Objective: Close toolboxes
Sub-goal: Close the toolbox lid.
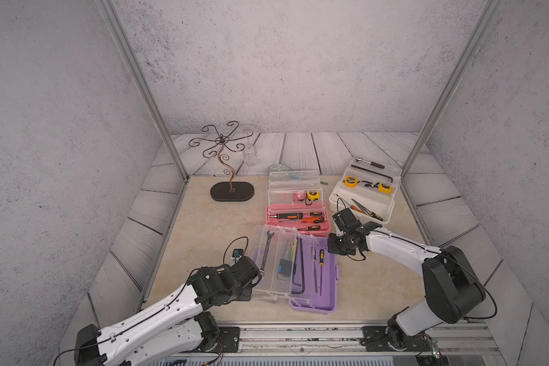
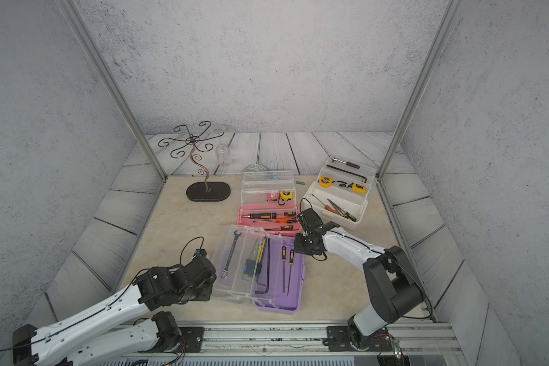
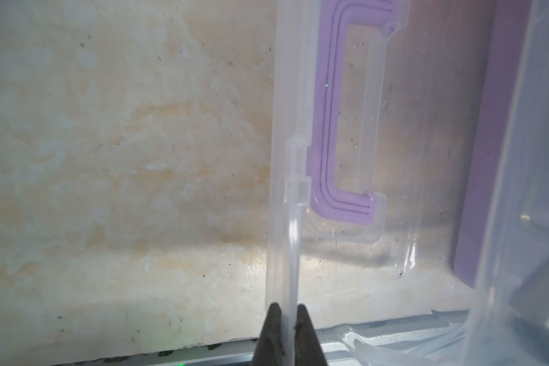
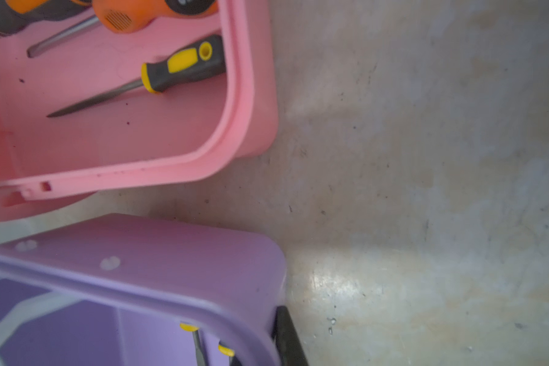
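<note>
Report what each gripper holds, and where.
Left gripper pinches the purple toolbox's clear lid by its free edge. Right gripper seems to clamp the right side wall of the purple base; one finger is hidden.

3x toolboxes [image 1: 327,285], 2x arms [image 1: 159,320], 1x stand [image 1: 232,191]

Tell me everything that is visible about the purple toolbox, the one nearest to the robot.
The purple toolbox is a rectangular plastic case, open, on the beige table in front of the pink toolbox. Inside lie two yellow-handled tools, a black hex key and a wrench. Its clear lid, with a purple handle, stands open toward the left arm. The left gripper pinches the lid's edge; the right gripper seems to pinch the base's far corner.
</note>
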